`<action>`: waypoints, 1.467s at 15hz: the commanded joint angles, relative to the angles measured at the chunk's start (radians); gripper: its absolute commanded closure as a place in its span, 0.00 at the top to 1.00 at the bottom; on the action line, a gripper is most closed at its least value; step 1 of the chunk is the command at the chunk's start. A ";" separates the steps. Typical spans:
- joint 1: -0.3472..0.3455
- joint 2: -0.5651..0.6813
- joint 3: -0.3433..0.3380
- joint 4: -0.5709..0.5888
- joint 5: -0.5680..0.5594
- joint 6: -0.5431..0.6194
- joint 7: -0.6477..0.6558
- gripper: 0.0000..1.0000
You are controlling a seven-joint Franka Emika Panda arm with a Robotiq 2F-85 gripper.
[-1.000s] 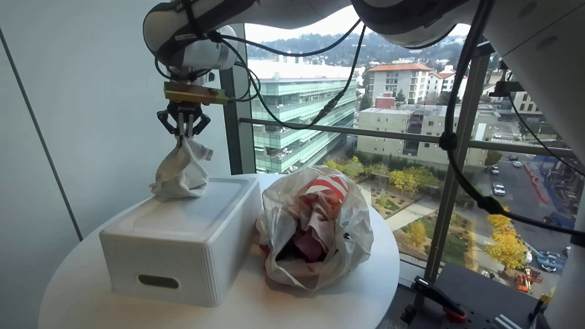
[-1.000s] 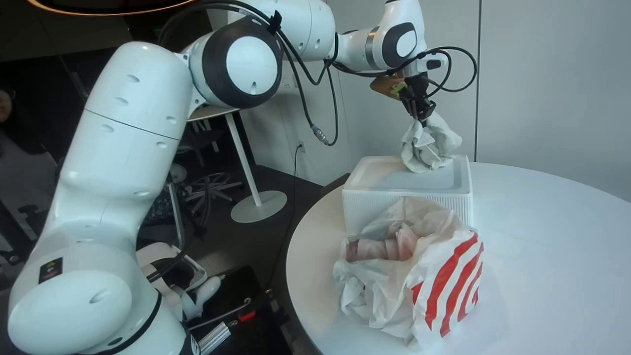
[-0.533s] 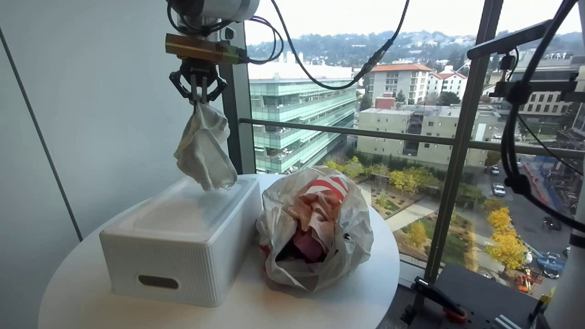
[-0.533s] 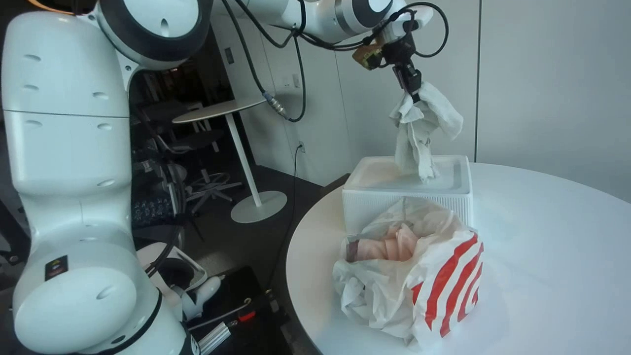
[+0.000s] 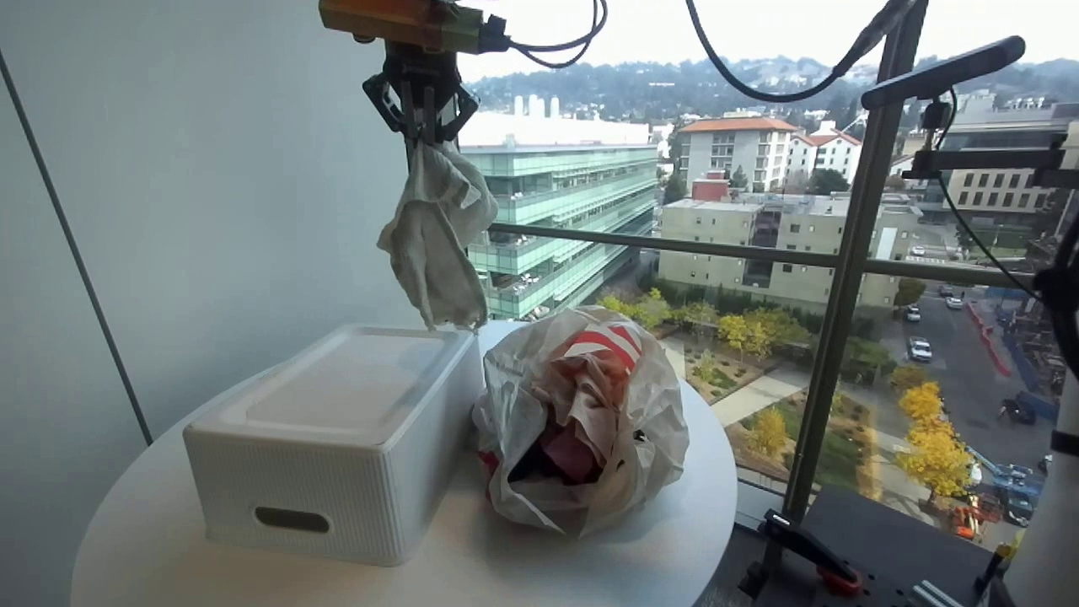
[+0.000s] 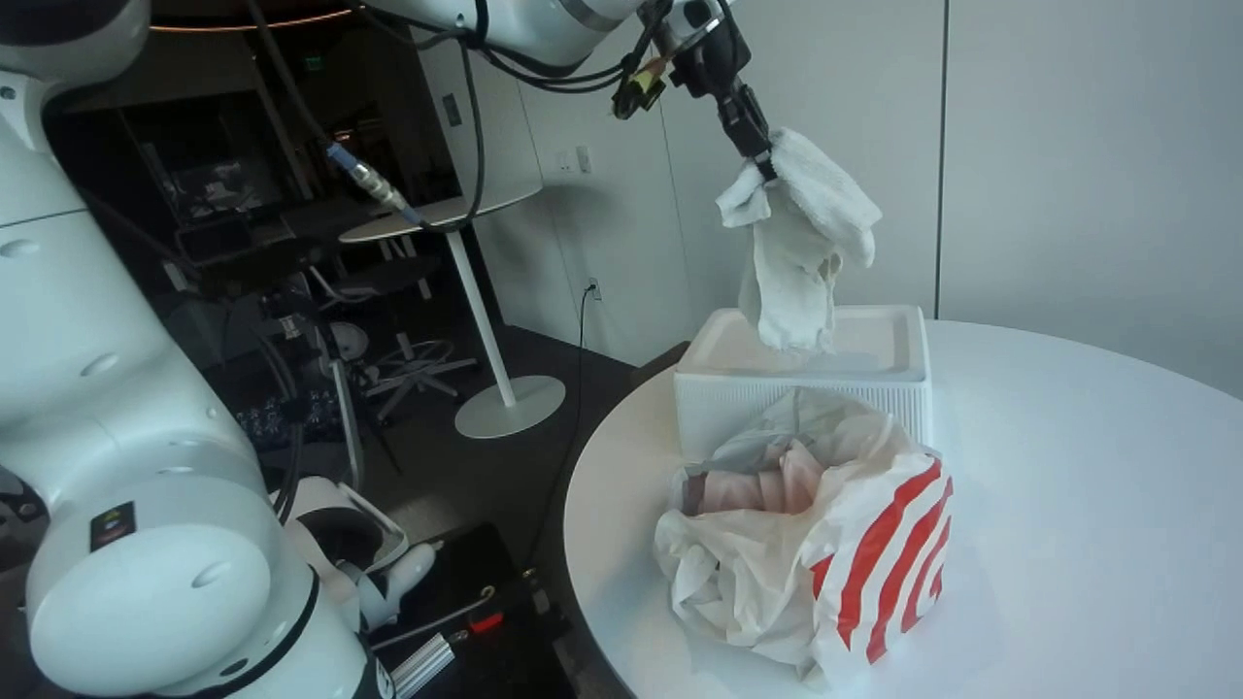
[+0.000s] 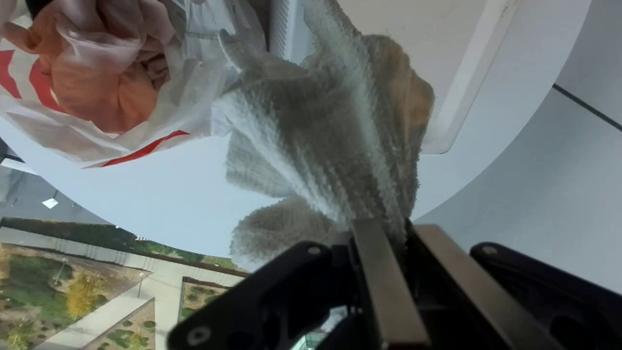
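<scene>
Cloth [image 5: 438,236] rose; an exterior view shows box's [image 5: 337,472] slot [image 5: 292,519].

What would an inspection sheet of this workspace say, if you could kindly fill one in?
Surface: round table, bearing box and bag.
Things in hand: cloth, hanging in folds from the gripper.
Clutter: bag open beside the box, crumpled contents inside.
Gripper: shut on the cloth, raised above the table.
Cables: slack loop beside the arm, apart from the cloth.
Surroundings: window, pale wall, second table.
</scene>
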 commanded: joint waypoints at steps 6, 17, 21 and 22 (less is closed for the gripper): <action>-0.130 -0.436 0.121 -0.515 0.051 0.009 0.237 0.05; -0.227 -0.394 0.044 -0.650 0.231 0.101 0.059 0.05; -0.245 -0.236 0.004 -0.602 0.313 0.175 -0.082 0.05; -0.244 -0.191 -0.006 -0.582 0.341 0.178 -0.122 0.05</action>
